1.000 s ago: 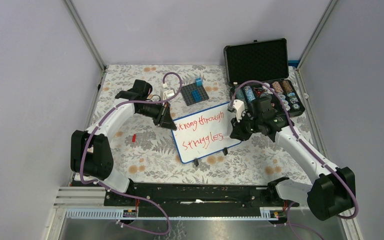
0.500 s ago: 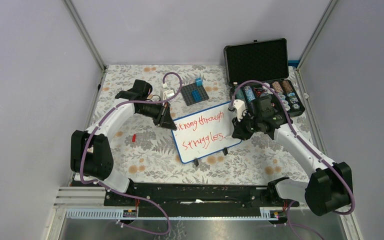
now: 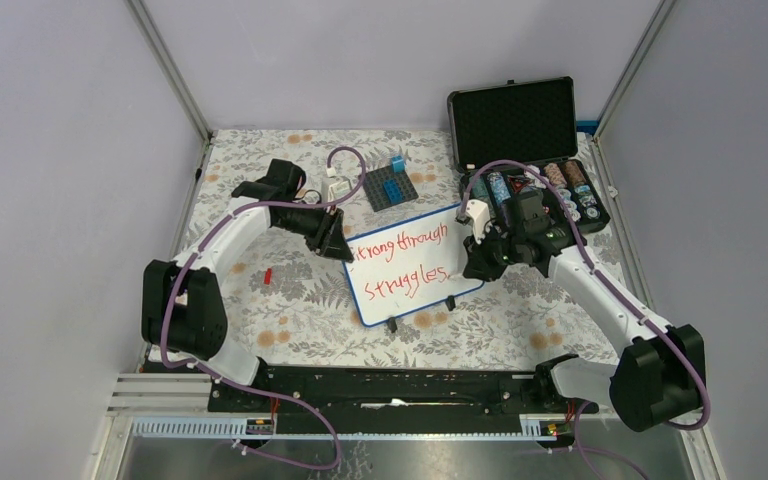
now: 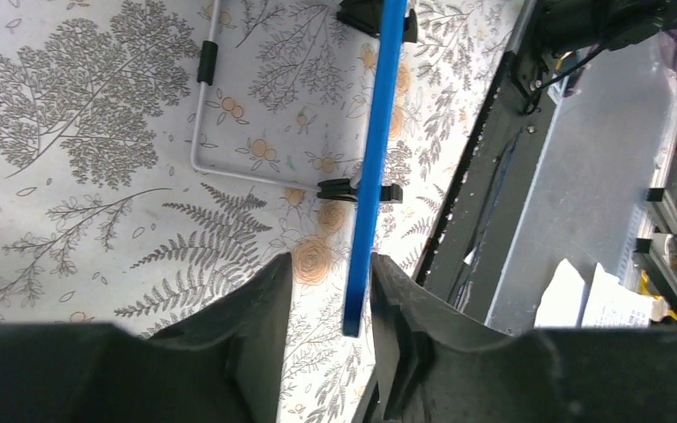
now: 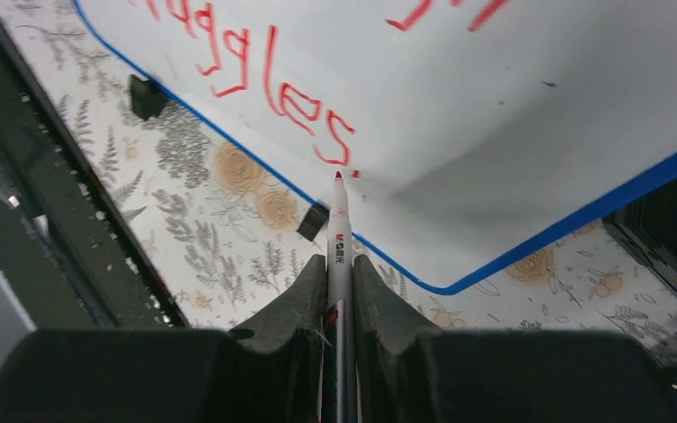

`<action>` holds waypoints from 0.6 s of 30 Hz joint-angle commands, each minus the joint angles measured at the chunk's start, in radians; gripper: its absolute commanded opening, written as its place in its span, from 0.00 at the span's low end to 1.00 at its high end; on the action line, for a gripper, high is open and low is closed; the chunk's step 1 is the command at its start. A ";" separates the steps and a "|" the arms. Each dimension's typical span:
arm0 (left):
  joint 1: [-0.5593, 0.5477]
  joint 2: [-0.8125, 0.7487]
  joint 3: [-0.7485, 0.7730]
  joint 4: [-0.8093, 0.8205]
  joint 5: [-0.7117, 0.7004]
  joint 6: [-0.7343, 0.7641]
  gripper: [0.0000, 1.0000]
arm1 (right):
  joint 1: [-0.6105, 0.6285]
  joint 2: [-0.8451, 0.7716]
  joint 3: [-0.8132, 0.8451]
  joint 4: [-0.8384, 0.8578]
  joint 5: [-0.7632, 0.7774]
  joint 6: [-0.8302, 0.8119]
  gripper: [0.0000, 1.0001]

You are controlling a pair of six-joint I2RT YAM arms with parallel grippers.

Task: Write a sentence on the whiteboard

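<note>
The whiteboard (image 3: 405,265) has a thin blue rim and bears red handwriting, "Strong through Struggles", with a red dot after it. My left gripper (image 3: 337,243) is at its left edge. In the left wrist view the blue rim (image 4: 372,167) runs edge-on between my left gripper's (image 4: 331,264) open jaws, against the right finger, with a gap to the left one. My right gripper (image 3: 470,262) is shut on a silver-grey marker (image 5: 338,229). The marker's red tip sits at the board's surface (image 5: 494,106) just after the last letter, near the lower right corner.
An open black foam-lined case (image 3: 512,120) with stacks of poker chips and small items (image 3: 560,190) stands behind the right arm. A grey baseplate with blue bricks (image 3: 390,187) lies behind the board. A small red piece (image 3: 268,274) lies at the left.
A red dot has appeared after the last word. My right gripper with the marker has shifted slightly. My left wrist has barely moved.
</note>
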 commanded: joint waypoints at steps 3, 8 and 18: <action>0.015 -0.056 0.072 0.025 -0.098 0.022 0.55 | -0.006 -0.041 0.095 -0.126 -0.168 -0.084 0.00; 0.114 -0.089 0.151 -0.027 -0.070 0.038 0.68 | -0.004 -0.043 0.128 -0.161 -0.222 -0.081 0.00; 0.421 -0.164 0.085 -0.151 -0.191 0.174 0.64 | 0.053 0.011 0.214 -0.071 -0.211 0.089 0.00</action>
